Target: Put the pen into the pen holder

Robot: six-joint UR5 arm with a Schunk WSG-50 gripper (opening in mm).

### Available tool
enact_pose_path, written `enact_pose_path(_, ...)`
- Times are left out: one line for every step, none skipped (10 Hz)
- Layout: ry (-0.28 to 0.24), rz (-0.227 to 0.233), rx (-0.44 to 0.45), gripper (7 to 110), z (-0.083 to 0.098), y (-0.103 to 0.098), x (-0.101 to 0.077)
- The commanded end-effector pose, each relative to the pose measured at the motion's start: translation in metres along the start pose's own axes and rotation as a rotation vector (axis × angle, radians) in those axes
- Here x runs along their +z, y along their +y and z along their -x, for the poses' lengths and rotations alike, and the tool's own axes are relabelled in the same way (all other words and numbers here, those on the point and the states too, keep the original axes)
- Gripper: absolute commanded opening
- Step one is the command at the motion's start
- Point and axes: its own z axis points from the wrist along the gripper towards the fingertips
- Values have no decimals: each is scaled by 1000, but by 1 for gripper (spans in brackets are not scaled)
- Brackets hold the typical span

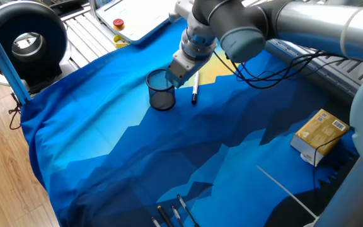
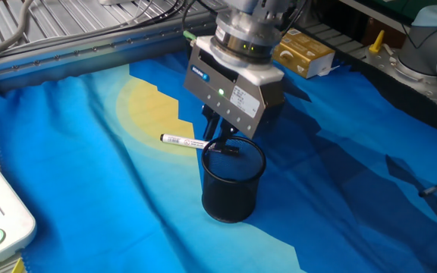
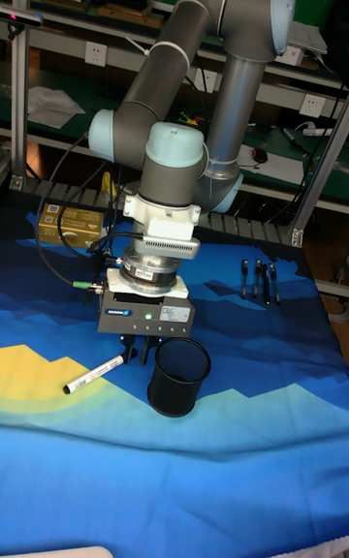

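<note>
Presently, the pen [image 2: 196,143] lies flat on the blue cloth [image 2: 89,189], its black cap end just beside the rim of the pen holder [image 2: 234,186], which stands upright. The gripper [image 2: 220,140] hovers low over that cap end; its fingers [image 3: 127,351] hold nothing, and they are only slightly parted. Judged step: approach to grasp. The next move calls for closing on the pen without nudging the holder.
</note>
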Motion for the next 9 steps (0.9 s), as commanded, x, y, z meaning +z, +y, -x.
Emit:
enact_pose_path(-30,17,-9,22,5,3,7)
enact_pose_path(-32,20,-11,44,4,3,6)
enact_pose_path(-31,16,-14,44,1,0,5)
enact_pose_path(-33,8,-16,44,-1,-3,4)
enact_pose_path(-32,3,-16,44,-3,-4,4)
enact_pose_path(-34,-3,-15,44,-4,-6,4)
enact_pose_path(-40,-4,-13,44,-5,-8,3)
enact_pose_path(-45,-5,-13,44,-7,-9,4)
enact_pose_path(-53,-1,-12,44,-6,-8,5)
